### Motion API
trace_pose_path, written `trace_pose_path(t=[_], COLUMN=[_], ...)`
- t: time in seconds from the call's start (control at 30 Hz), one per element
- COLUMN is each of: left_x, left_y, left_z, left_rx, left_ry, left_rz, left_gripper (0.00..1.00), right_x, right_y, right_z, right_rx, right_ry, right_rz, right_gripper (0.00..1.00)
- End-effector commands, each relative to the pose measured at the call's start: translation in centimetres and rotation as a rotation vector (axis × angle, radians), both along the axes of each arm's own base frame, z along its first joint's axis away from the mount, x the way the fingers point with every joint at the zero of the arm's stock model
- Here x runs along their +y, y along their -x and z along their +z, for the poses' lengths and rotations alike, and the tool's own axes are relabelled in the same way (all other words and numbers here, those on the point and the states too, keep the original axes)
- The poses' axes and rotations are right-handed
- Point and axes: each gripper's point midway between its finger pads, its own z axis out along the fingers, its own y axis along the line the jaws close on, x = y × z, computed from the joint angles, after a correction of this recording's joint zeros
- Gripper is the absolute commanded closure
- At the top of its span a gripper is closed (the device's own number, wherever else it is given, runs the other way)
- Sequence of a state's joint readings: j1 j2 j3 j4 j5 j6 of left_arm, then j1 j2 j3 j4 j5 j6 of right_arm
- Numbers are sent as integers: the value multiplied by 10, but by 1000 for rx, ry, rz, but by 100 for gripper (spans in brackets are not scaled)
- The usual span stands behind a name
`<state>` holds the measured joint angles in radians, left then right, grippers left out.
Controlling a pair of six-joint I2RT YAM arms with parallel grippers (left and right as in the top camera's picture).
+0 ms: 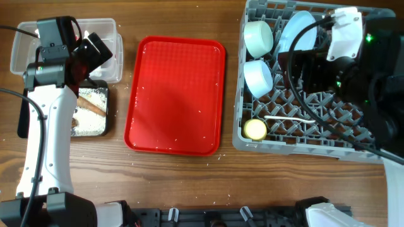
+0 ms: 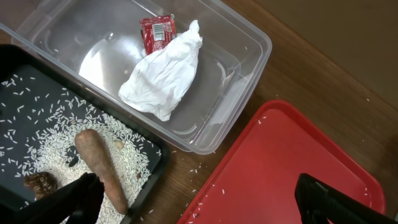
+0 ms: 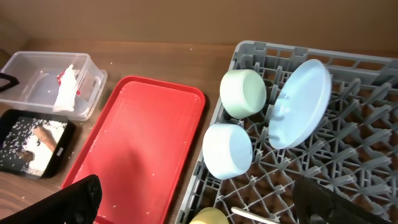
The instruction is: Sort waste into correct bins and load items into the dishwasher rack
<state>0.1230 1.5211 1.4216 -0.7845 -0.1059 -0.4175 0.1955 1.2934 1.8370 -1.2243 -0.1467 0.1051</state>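
The crumpled white paper (image 2: 165,71) and red wrapper (image 2: 157,32) lie in the clear tub (image 2: 249,68). The brown stick (image 2: 99,165), brown lump (image 2: 40,182) and rice (image 2: 56,134) lie in the black tray (image 2: 158,165). The grey rack (image 1: 303,135) holds the green bowl (image 1: 259,36), blue bowl (image 1: 257,77), plate (image 1: 295,34), yellow cup (image 1: 255,129) and white spoon (image 1: 287,118). My left gripper (image 2: 199,211) is open and empty above the clear tub's right side. My right gripper (image 3: 205,208) is open and empty above the rack's left side.
The red tray (image 1: 177,94) sits between the bins and the rack, with a few rice grains on it. Loose grains lie on the wooden table (image 2: 186,177) beside the black tray. The right arm and its cables cover the rack's right half.
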Motion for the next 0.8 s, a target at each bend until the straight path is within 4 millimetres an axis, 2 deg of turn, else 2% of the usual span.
trace_pose_path(t=[0.0, 0.13, 0.3, 0.47, 0.53, 0.6, 0.77], left_x=[2, 2, 2, 2, 2, 2, 2], left_y=[-1, -1, -1, -1, -1, -1, -1], left_z=[4, 4, 4, 4, 4, 4, 4], left_rx=[-12, -12, -12, -12, -12, -12, -12], left_ry=[5, 5, 5, 5, 5, 5, 5], left_rz=[11, 11, 11, 11, 11, 11, 11], left_gripper=[0, 0, 0, 0, 0, 0, 0], right_x=[7, 5, -6, -12, -18, -27, -46], right_y=[-7, -11, -17, -18, -13, -5, 25], right_z=[-9, -13, -17, -5, -6, -17, -61], right_rx=[36, 37, 17, -181, -257, -317, -418], right_ry=[-13, 24, 99, 187, 184, 175, 170], right_rz=[24, 38, 11, 53, 36, 5, -38], right_gripper=[0, 0, 0, 0, 0, 0, 0])
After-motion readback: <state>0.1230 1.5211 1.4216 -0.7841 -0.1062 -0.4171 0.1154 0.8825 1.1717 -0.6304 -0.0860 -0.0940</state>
